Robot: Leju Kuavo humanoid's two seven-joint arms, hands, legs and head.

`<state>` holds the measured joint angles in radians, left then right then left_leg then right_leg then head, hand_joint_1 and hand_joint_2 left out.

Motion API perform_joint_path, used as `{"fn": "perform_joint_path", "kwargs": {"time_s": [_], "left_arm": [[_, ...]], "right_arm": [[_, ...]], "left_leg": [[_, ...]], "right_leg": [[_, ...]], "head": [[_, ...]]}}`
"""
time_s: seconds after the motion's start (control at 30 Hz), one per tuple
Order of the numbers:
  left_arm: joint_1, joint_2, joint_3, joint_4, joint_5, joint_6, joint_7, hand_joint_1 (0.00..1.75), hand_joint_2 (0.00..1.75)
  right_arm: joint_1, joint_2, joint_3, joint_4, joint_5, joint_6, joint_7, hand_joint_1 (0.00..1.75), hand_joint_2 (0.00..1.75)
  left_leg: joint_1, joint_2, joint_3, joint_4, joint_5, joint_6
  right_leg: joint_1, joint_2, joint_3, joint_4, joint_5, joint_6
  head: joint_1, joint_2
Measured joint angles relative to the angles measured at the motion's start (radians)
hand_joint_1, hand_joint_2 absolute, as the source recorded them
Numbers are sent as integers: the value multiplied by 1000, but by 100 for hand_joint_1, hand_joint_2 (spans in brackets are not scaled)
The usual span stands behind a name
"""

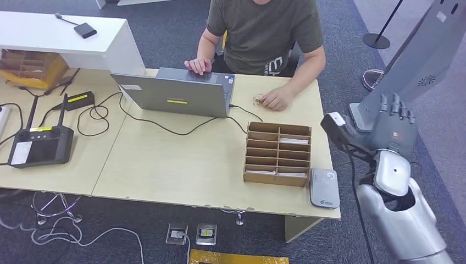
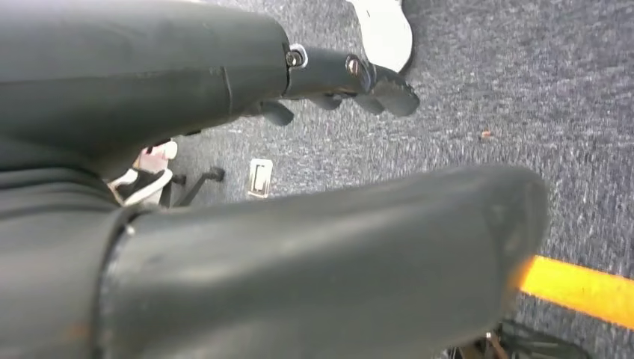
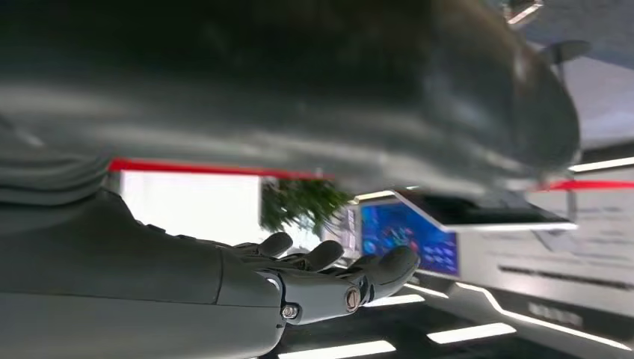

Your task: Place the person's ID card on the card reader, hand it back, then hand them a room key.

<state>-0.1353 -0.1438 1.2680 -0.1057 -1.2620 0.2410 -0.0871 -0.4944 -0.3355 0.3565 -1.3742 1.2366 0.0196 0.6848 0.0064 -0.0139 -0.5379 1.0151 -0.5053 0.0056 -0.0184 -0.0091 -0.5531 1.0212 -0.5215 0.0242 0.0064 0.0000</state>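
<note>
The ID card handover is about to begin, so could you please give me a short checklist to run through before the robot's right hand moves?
1. Right hand empty, fingers apart: ok; it is raised beside the table's right end.
2. ID card offered: cannot tell; the person's hand rests on a small object on the table, too small to identify.
3. Card reader uncovered: ok; it lies flat at the near right corner of the table.
4. Cardboard organizer apart from the reader: not ok; it sits right beside it.
5. Left hand holding nothing: ok; it hangs over the carpet.
</note>
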Motion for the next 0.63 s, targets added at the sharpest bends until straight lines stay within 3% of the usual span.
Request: {"fn": "perform_joint_path", "kwargs": {"time_s": [0.17,0.27,0.43,0.47,0.57,0.6,0.63], "left_arm": [[2,1,0,0,-18,0,4,0,0],[3,1,0,0,-24,0,4,0,0],[4,1,0,0,-23,1,4,0,0],[3,1,0,0,-18,2,4,0,0],[1,-3,0,0,9,11,4,0,0],[0,-5,0,0,13,14,4,0,0],[1,-5,0,0,13,14,4,0,0]], "right_arm": [[137,-61,-263,-67,-83,13,0,0,0],[234,-89,-413,-99,-190,-27,-4,0,0],[275,-101,-470,-106,-276,-82,-18,0,0],[295,-102,-492,-106,-349,-141,-63,0,0],[443,-94,-624,-79,-701,-453,-362,0,0],[484,-86,-663,-56,-787,-519,-446,0,0],[495,-83,-675,-44,-815,-537,-472,0,0]], "left_leg": [[0,-1,0,0,0,0],[0,-2,-2,0,-1,0],[0,-1,-2,0,-1,0],[0,0,-1,0,-1,0],[1,1,0,0,-2,-1],[1,0,-1,0,-2,-1],[1,0,-1,-1,-2,-1]], "right_leg": [[0,-1,0,0,0,0],[0,-2,0,0,0,0],[0,-2,0,0,0,0],[0,0,-1,0,0,0],[1,0,-1,0,-1,0],[1,-1,-1,0,-1,0],[1,-1,-1,0,-1,0]], "head": [[0,0],[0,0],[0,0],[0,0],[0,0],[0,0],[-1,0]]}}
